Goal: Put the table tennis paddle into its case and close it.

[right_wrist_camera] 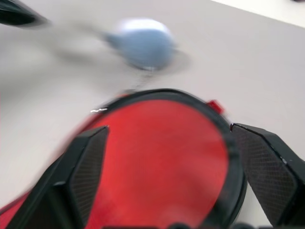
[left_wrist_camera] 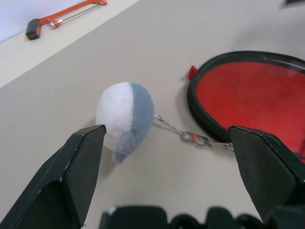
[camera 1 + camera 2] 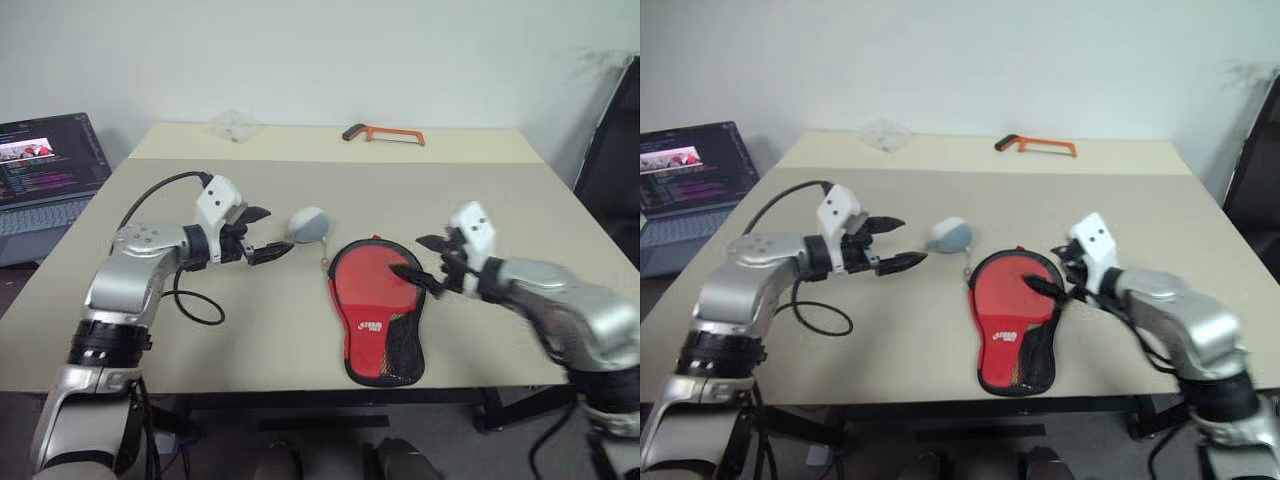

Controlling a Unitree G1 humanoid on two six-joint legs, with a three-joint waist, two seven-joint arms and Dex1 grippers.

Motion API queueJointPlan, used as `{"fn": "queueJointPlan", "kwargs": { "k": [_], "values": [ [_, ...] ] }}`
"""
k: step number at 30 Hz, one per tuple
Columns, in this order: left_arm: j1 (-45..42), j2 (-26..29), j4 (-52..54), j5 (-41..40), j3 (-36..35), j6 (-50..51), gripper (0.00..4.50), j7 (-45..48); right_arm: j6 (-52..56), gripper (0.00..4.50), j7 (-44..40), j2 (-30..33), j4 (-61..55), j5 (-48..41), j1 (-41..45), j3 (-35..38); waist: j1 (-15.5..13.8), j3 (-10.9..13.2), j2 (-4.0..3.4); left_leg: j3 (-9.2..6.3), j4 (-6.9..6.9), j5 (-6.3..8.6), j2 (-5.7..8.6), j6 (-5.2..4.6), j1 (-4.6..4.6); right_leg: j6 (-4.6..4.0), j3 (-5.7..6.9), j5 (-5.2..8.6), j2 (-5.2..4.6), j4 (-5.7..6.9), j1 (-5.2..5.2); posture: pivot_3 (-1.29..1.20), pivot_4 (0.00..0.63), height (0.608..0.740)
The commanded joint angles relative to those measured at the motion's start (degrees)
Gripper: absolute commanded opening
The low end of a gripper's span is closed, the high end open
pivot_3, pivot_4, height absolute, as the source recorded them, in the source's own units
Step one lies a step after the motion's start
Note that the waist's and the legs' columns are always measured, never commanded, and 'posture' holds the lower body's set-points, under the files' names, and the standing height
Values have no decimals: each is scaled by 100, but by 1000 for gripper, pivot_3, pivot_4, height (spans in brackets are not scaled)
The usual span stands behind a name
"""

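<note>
Operator, your inspection of the tabletop [image 3: 300, 340] finds the case [image 3: 378, 312] lying flat near its front edge, round end away from you, narrow end with the white logo and black mesh patch pointing toward the front edge. The red front faces up inside a black rim. The table tennis paddle cannot be told apart from the case in these views (the red round area seen through the wrist cameras may be either surface), so you cannot confirm where it sits.

The grey fuzzy ball [image 3: 308, 224] rests on the tabletop just beyond and to the left of the case's round end, joined to it by a short chain [image 2: 188, 137].

Your left pincer [image 3: 262, 234] hangs above the tabletop, just left of the ball, its two black fingers spread wide with nothing between them. In its wrist view the ball and chain lie in the gap ahead of the fingers, untouched.

Your right pincer [image 3: 428, 264] sits over the right edge of the case's round end, fingers spread wide and holding nothing; whether a fingertip touches the case cannot be told.

Farther back, an orange hacksaw [image 3: 384, 133] lies near the far edge, well apart from the case, with a clear plastic item [image 3: 236, 125] to its left. An open laptop [image 3: 48, 165] stands off the tabletop's left side.
</note>
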State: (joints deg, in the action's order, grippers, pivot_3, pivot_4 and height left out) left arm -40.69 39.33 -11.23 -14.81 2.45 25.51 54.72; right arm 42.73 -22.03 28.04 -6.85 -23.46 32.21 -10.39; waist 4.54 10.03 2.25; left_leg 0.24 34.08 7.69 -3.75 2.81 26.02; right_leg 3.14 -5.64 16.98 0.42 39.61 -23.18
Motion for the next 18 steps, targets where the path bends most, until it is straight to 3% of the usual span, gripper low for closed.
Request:
{"fn": "queueJointPlan", "kwargs": {
  "k": [1, 7, 18],
  "values": [
    [-399, -205, -337, 183, 55, -225, 4500, -151, -690, 4448, 423, -644, 976, 528, 196, -11, -46, 2, -1, 1, 0, 0, 0, 1, 11, -1, 1, -1, -1, -1, -6, 0, 150, 740],
    [-929, -756, -1359, 664, 383, -700, 4500, -370, -682, 4448, 445, -1354, 1946, 846, -62, -64, -148, 0, 1, -3, -2, 0, 0, 1, 14, -26, 12, -15, -2, -3, -1, 0, 150, 740],
    [-2055, -1625, -4083, 1797, 940, -1467, 4500, -1114, -174, 4448, 310, -1779, 1781, 1161, -416, -255, -115, -30, 24, -11, 25, -1, -2, 1, -60, 1, 8, -1, 6, 31, 61, 0, 150, 740]
  ]
}}
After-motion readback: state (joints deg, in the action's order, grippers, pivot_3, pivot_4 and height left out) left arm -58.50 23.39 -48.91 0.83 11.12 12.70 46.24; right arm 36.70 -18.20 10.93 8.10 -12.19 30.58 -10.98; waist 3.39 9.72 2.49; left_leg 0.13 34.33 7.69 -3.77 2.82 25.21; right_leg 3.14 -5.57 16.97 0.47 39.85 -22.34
